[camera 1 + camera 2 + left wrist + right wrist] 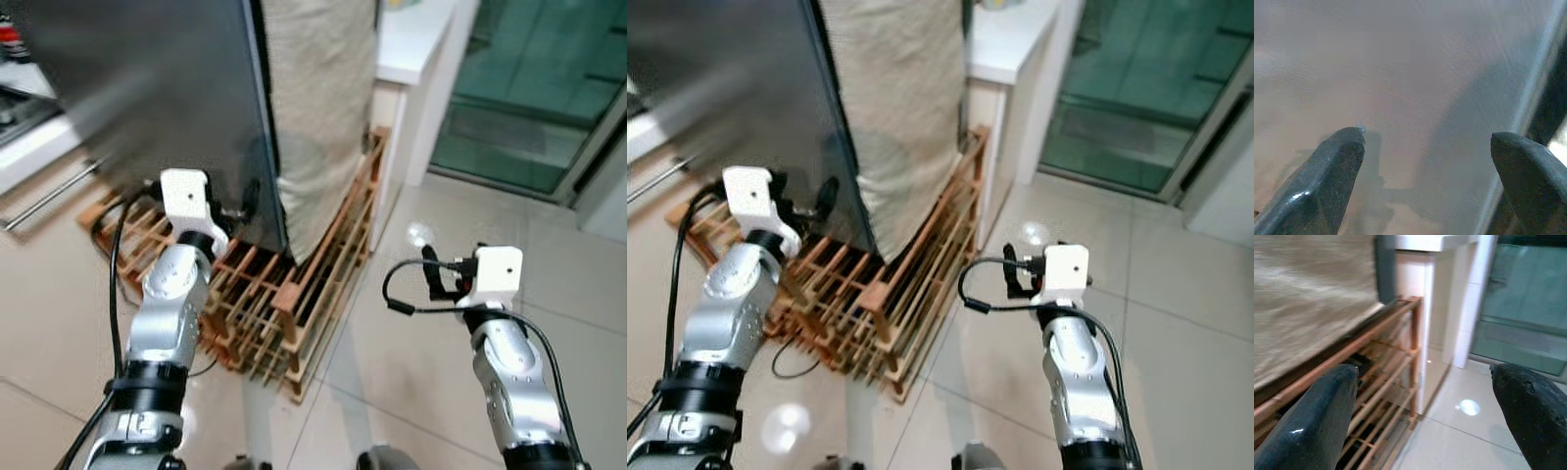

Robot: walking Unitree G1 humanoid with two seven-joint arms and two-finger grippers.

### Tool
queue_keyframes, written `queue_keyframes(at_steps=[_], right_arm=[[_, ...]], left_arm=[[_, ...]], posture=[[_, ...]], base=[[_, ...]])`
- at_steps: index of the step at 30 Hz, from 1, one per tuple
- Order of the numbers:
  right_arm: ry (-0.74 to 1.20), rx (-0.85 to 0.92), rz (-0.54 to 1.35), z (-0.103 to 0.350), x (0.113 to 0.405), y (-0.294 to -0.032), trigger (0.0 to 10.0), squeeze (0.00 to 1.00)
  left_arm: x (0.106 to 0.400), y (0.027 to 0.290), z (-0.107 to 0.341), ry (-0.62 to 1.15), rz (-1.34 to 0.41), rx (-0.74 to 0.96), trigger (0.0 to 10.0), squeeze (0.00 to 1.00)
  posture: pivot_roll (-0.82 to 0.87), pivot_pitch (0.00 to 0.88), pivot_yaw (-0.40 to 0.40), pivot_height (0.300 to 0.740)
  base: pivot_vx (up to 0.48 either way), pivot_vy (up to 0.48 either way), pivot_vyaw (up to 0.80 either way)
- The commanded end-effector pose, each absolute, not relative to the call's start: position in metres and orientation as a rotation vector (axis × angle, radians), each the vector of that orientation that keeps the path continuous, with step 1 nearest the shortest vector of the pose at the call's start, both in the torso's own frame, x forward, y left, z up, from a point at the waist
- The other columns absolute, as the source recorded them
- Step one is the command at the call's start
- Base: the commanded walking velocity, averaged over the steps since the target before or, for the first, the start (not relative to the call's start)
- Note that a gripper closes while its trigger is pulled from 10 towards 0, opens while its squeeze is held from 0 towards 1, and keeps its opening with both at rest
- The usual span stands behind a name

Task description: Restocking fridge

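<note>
The fridge (147,88) stands on a slatted wooden rack (265,313) on the tiled floor (411,333), its dark grey door face close before the robot and a beige cloth (318,108) hanging down its side. The left claw (235,208) is raised to the lower corner of that door, near its edge; the left wrist view shows its two fingers (1337,166) spread wide with only the door's surface between them, gripping nothing. The right claw (438,276) hovers over the floor well apart from the fridge, its fingers also spread and empty. Judged from this, the restocking has hardly begun: the door seems shut, no groceries are held, and opening, fetching and loading all remain.
</note>
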State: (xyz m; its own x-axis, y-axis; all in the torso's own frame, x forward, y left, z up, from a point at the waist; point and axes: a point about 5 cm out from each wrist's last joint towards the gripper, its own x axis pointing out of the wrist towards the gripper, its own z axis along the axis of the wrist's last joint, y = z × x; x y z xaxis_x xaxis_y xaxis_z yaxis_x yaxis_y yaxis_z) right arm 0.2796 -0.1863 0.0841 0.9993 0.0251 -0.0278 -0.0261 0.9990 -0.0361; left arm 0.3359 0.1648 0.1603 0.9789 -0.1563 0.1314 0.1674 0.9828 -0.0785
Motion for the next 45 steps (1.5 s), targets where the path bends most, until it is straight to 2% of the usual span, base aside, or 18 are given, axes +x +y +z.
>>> queue_keyframes(at_steps=[1,4,7,13,16,21,24,35,40,45], right_arm=[[0.003,-0.039,0.034,0.089,0.282,-0.184,10.0,0.0],[0.004,-0.042,0.033,0.089,0.282,-0.184,10.0,0.0],[0.021,-0.055,0.03,0.087,0.283,-0.185,10.0,0.0],[0.02,-0.049,0.025,0.087,0.28,-0.185,10.0,0.0],[0.007,-0.053,0.025,0.088,0.279,-0.186,10.0,0.0],[0.003,-0.067,0.035,0.091,0.283,-0.19,10.0,0.0],[0.006,-0.07,0.038,0.09,0.287,-0.189,10.0,0.0],[0.012,-0.059,0.035,0.086,0.286,-0.183,10.0,0.0],[0.012,-0.065,0.035,0.085,0.288,-0.184,10.0,0.0],[0.003,-0.073,0.028,0.087,0.289,-0.187,10.0,0.0]], left_arm=[[0.338,0.16,0.172,-0.154,-0.184,-0.106,10.0,0.0],[0.337,0.144,0.182,-0.154,-0.271,-0.133,10.0,0.0],[0.335,0.14,0.183,-0.147,-0.305,-0.114,10.0,0.0],[0.333,0.144,0.179,-0.117,-0.304,-0.1,10.0,0.0],[0.334,0.145,0.183,-0.118,-0.298,-0.099,10.0,0.0],[0.331,0.139,0.227,-0.265,-0.332,-0.157,10.0,0.0],[0.329,0.137,0.241,-0.279,-0.361,-0.179,10.0,0.0],[0.323,0.108,0.239,-0.165,-0.525,-0.235,10.0,0.0],[0.332,0.093,0.231,-0.098,-0.517,-0.224,10.0,0.0],[0.345,0.087,0.221,-0.029,-0.432,-0.205,10.0,0.0]], posture=[[-0.1,0.0,0.054,0.707],[-0.11,0.0,0.056,0.707],[-0.11,0.0,0.064,0.707],[-0.12,0.0,0.067,0.707],[-0.12,0.0,0.052,0.707],[-0.1,0.0,0.029,0.707],[-0.09,0.0,0.028,0.707],[-0.09,0.0,0.054,0.707],[-0.1,0.0,0.054,0.707],[-0.11,0.0,0.061,0.707]], base=[[0.0,0.0,0.0],[0.0,0.0,0.0],[0.0,0.0,-0.25],[0.0,0.0,-0.75],[0.0,0.0,0.0],[0.0,0.0,0.0],[0.0,0.0,0.0],[0.0,0.0,0.0],[0.0,0.0,0.0],[0.0,0.0,0.0]])
